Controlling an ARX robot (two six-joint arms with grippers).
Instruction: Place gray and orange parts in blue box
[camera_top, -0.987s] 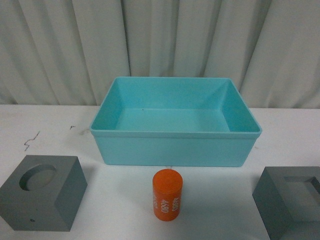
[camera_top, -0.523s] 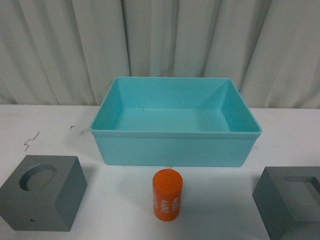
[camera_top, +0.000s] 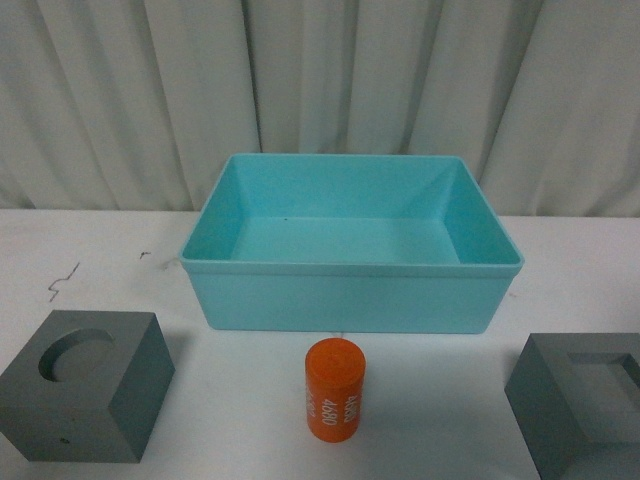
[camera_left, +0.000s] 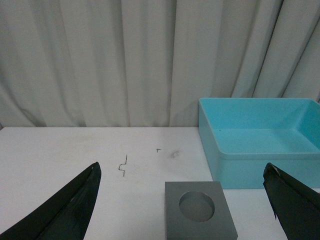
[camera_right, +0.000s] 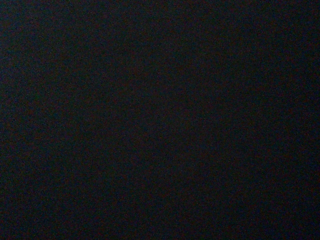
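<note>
The blue box (camera_top: 350, 267) stands empty at the middle of the white table. In front of it, the orange cylinder (camera_top: 335, 390) stands upright with white digits on its side. One gray cube with a round recess (camera_top: 90, 390) rests at the near left. Another gray cube with a square recess (camera_top: 585, 405) rests at the near right, partly cut off by the frame edge. In the left wrist view my left gripper (camera_left: 182, 166) is open, its dark fingers (camera_left: 75, 210) spread wide on either side of the round-recess cube (camera_left: 200, 210), apart from it. The box (camera_left: 260, 155) lies just beyond. The right wrist view is dark.
A pale pleated curtain (camera_top: 320, 90) hangs behind the table. Small dark scribble marks (camera_top: 62, 282) show on the tabletop left of the box. No arm shows in the front view.
None of the parts or the box has moved. The round recess of the left cube looks slightly more shaded than before.
</note>
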